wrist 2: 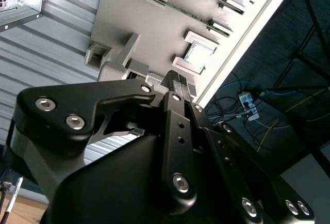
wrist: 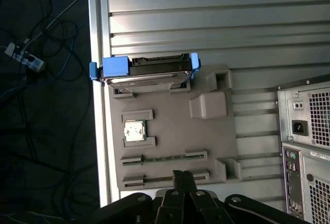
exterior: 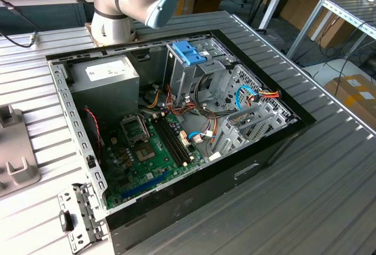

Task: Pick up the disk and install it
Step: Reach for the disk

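Observation:
In the first wrist view the disk [wrist: 147,73] stands on edge in a slot of a grey fixture tray [wrist: 216,146], silver-grey with a blue bracket at both ends. My gripper [wrist: 183,178] hovers over the tray's opposite side, well apart from the disk, with its fingers together and nothing between them. The black gripper [wrist 2: 176,83] also shows in the second wrist view, pointing at the same tray [wrist 2: 118,7]. The open computer case [exterior: 176,120] lies on the table in the exterior view, with drive cages [exterior: 235,90] towards that view's right.
The tray also holds a processor chip [wrist: 135,131] and a memory stick [wrist: 165,158]. A blue latch [exterior: 191,52] and a grey power-supply box [exterior: 106,76] sit inside the case. The arm's base [exterior: 114,8] stands behind the case. Cables lie on the floor beyond the table edge [wrist: 95,131].

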`<action>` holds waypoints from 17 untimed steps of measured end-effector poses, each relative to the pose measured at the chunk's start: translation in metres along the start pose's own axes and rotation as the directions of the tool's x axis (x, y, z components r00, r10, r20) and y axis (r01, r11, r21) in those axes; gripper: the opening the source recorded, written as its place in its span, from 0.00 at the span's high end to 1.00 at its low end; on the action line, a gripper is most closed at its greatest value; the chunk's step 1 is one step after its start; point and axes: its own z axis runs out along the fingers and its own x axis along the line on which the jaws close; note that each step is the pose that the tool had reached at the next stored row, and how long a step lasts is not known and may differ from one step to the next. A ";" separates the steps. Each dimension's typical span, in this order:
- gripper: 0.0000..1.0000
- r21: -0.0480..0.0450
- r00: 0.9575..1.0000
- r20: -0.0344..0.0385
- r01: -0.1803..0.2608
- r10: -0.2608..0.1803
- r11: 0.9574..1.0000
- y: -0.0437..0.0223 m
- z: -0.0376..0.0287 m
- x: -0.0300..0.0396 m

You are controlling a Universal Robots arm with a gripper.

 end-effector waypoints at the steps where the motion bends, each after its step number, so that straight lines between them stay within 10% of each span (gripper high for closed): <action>1: 0.90 0.000 1.000 0.000 0.000 0.000 1.000 0.0007 0.0002 0.0004; 17: 0.90 0.000 1.000 0.000 0.000 0.000 1.000 0.0037 0.0090 0.0066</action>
